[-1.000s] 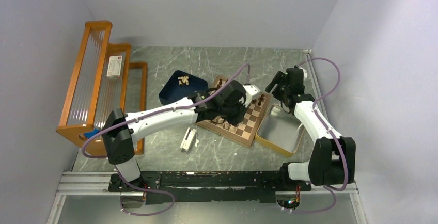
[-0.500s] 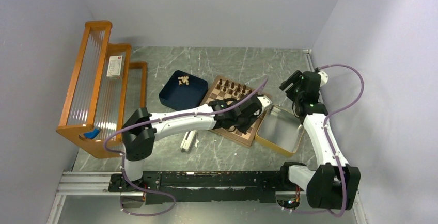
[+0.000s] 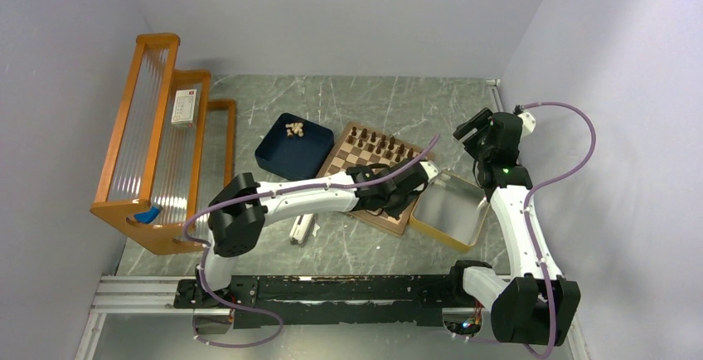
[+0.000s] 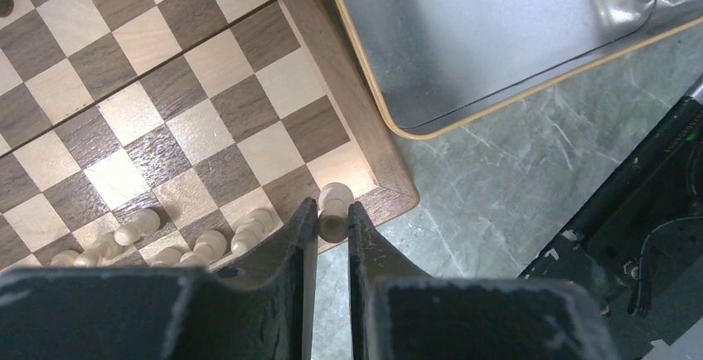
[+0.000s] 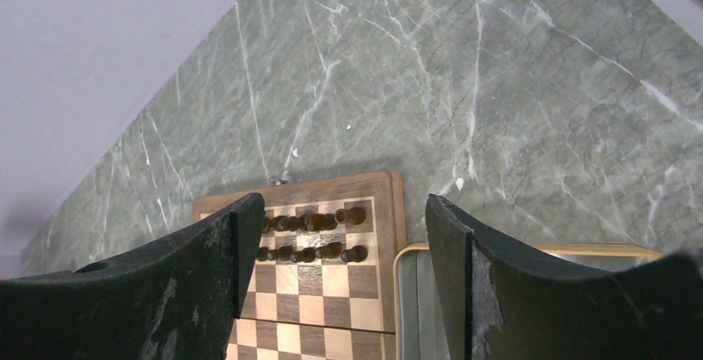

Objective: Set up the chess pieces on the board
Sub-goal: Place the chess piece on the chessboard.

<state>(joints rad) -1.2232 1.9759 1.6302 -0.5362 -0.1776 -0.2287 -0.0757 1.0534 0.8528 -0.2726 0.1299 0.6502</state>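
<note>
While my left claw [image 4: 333, 226] pinches a pale piece [image 4: 336, 198] right between its tips, over the corner of the board [image 4: 249, 111], I judge I'm placing; next, lower upright, then release.

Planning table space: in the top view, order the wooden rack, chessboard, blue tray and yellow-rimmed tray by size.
wooden rack, largest
chessboard, second
yellow-rimmed tray and blue tray look alike; unranked
</note>
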